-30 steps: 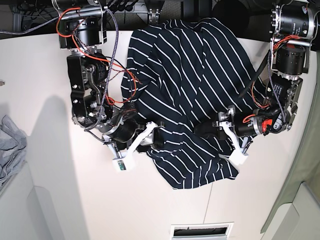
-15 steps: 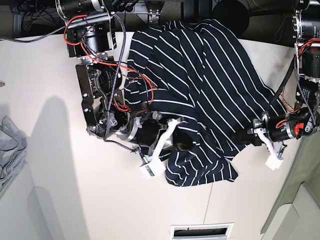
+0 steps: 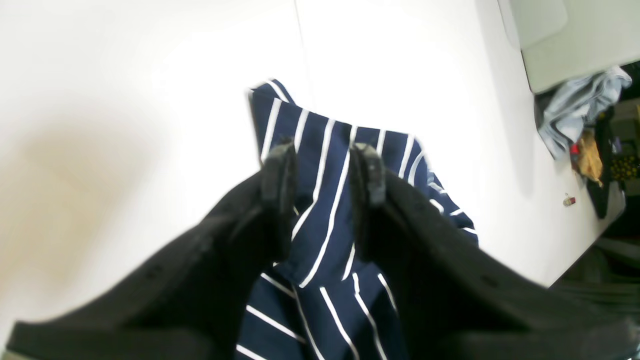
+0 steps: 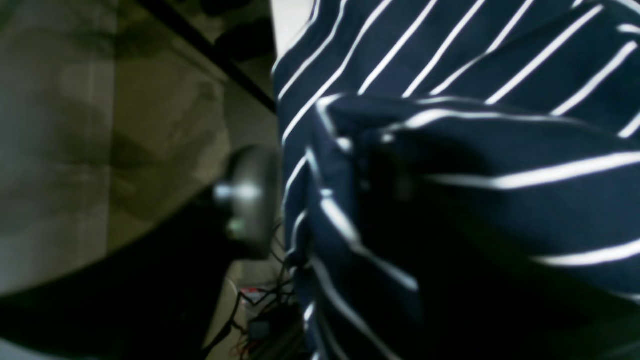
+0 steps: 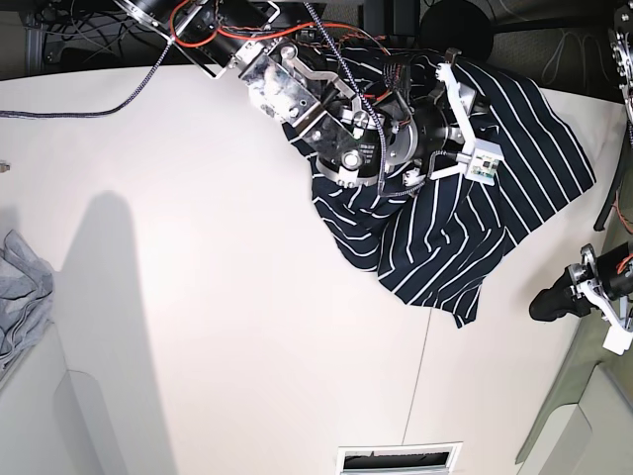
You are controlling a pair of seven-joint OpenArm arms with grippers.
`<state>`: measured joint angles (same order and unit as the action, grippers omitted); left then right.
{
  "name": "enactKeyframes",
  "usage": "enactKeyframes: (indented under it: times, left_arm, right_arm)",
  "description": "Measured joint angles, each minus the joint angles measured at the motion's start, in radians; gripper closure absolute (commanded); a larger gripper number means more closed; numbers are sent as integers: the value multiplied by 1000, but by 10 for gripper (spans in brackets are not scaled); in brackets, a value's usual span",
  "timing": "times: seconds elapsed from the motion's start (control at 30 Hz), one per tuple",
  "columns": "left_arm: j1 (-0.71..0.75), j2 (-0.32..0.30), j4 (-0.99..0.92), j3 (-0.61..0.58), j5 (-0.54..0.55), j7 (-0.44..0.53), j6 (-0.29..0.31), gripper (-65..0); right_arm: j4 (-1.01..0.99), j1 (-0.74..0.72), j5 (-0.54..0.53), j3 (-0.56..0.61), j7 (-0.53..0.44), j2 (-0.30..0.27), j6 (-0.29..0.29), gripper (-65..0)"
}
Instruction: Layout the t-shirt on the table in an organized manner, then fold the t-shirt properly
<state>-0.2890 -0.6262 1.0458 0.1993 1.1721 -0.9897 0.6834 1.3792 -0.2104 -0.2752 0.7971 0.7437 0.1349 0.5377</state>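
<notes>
base view, t-shirt (image 5: 465,223) bunched under right pincer (image 5: 457,114)

A crumpled grey garment (image 5: 22,292) lies at the left edge of the base view, with a white slotted vent (image 5: 400,456) low and well to its right (near the bottom edge). Black cables (image 5: 69,20) cross the dark strip far above the garment, and soft grey shadows fall just beside it

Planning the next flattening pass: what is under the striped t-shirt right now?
The t-shirt lies bunched on the cream table, whose bare top shows on every side of it but the far one. The right hand sits over its upper part. Anything beneath the cloth itself is covered.
</notes>
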Motion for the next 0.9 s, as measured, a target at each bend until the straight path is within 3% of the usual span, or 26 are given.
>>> enactKeyframes:
  times: [0.13,0.3,0.4,0.6,0.67,0.9]
  left_arm:
    - [3,0,0,-16,70,-21,2,-198]
    - [4,19,1,-123,60,-25,2,-308]
    - [4,60,1,-202,38,-16,2,-312]
    - [6,154,1,-292,-206,129,3,-312]
    - [6,188,1,-292,-294,154,2,-312]
    - [6,264,1,-321,-472,221,3,-312]
  right_arm:
    - [8,6,0,-62,-17,0,-58,-308]
    - [85,7,-1,-283,-24,1,-60,-308]
    - [109,6,-6,-423,-32,1,-64,-308]
    - [105,8,3,-637,-26,1,-67,-310]
    - [103,8,5,-685,-22,-2,-74,-338]
    - [43,50,8,-775,-24,-58,-104,-360]
